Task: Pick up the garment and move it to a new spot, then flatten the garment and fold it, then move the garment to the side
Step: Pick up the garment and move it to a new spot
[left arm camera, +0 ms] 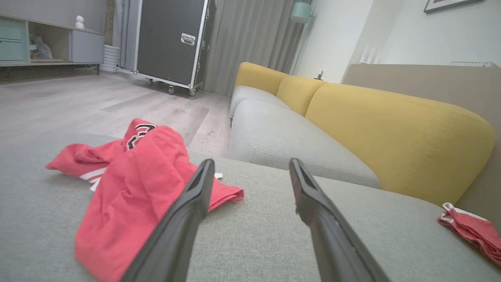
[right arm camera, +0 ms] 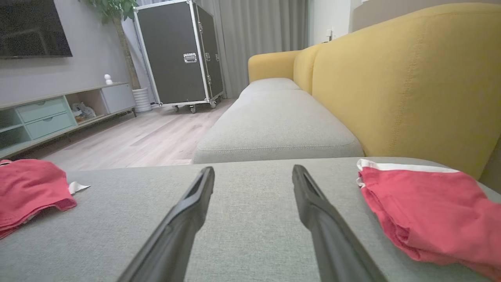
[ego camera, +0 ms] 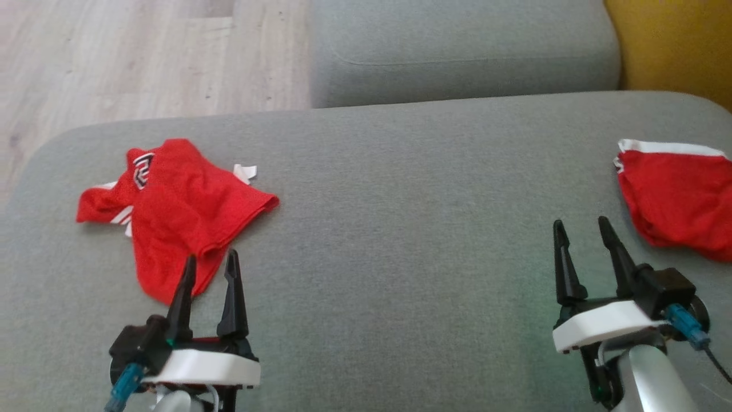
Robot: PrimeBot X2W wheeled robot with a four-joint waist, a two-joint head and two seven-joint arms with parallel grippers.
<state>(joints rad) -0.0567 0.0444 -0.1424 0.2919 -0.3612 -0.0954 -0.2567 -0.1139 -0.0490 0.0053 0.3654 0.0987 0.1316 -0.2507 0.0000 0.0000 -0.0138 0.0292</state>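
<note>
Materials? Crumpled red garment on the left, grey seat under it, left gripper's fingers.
Crumpled red garment: thin soft knit, maybe jersey mesh; matte, drapes in loose folds.
Grey seat: woven upholstery fabric, matte, fine flecked weave.
Left gripper fingers: likely hard black plastic, slight sheen; coated metal possible.

A red garment [ego camera: 183, 212] with white stripes and a black-and-white printed mark lies on a plain grey woven sofa seat [ego camera: 400, 229]. A second red garment [ego camera: 680, 200] at the seat's right edge has a white band. Behind are a mustard-yellow backrest [ego camera: 675, 46], a pale wood-grain floor [ego camera: 143, 57] and a black case [left arm camera: 168, 39] with silver trim.
</note>
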